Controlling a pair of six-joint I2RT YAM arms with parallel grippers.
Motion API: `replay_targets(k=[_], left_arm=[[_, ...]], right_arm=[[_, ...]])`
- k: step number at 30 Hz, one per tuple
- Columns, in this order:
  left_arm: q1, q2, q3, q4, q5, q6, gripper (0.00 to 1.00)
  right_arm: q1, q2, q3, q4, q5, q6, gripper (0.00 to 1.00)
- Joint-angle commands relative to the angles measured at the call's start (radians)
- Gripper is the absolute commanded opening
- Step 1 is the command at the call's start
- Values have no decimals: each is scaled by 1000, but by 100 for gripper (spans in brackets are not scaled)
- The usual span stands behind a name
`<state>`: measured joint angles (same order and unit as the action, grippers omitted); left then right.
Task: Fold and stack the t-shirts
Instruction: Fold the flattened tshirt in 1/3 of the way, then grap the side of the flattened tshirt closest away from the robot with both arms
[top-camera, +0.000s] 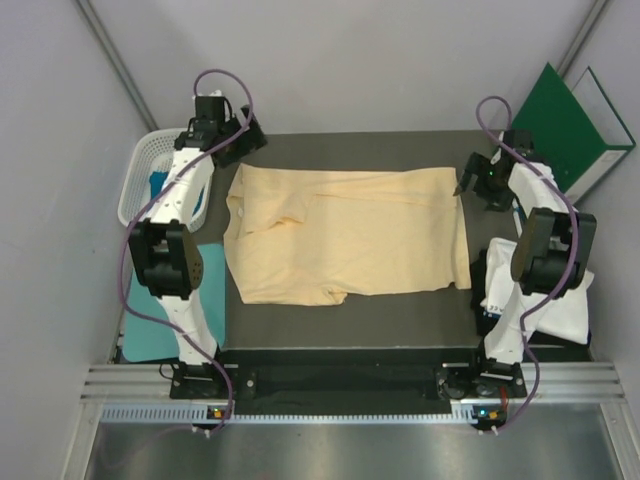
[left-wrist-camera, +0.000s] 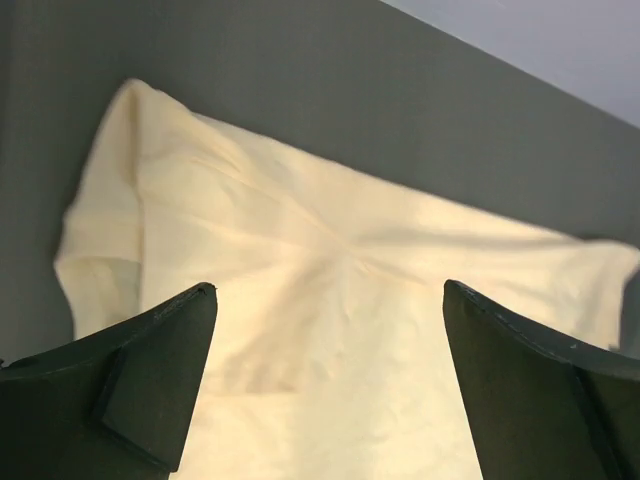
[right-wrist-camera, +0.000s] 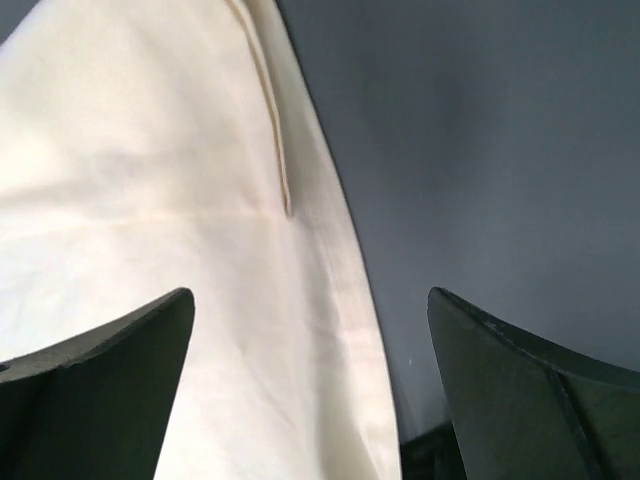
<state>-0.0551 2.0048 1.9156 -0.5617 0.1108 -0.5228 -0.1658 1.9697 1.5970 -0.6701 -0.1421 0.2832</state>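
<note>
Peach-yellow t-shirt (top-camera: 345, 235) lies flat, creased, on the dark bench (top-camera: 350, 320); left fingers (left-wrist-camera: 150, 380) and right fingers (right-wrist-camera: 100, 390) gape wide, holding nothing

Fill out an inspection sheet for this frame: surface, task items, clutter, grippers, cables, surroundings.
Surface: dark grey table, matte.
Job's things: peach-yellow t-shirt spread across mid-table, rumpled at its left end; white t-shirt lying off the right side under the right arm; teal cloth, probably a t-shirt, off the left side.
Clutter: white basket far left, something blue inside; green folder far right.
Grippers: left gripper open over the shirt's far-left corner; right gripper open over its right edge; neither holds cloth.
Cables: purple cables loop along both arms.
Surroundings: pale walls; nothing else seen.
</note>
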Motion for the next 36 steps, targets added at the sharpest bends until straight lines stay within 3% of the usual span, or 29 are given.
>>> replay_targets(k=[1,7,11,24,36], left_arm=[[-81,-129,-198,-6,104,49,99],[-181,-198,-386,-121,75,99,95],[-244,-247,-478,-197,-20,142,94],[-455,-426,-736,-219,-94,185,89],[-491,-535,-891,-265,-140,155,88]], right_arm=[[-5,-165,-147,1,-30,-33,100],[-6,-273,-318,-60,-120,20,100],[-5,-345,-414,-89,-203,68,94],[-24,-479,-655,-117,-269,174,84],[-150,-597,-908,-63,-355,310,79]])
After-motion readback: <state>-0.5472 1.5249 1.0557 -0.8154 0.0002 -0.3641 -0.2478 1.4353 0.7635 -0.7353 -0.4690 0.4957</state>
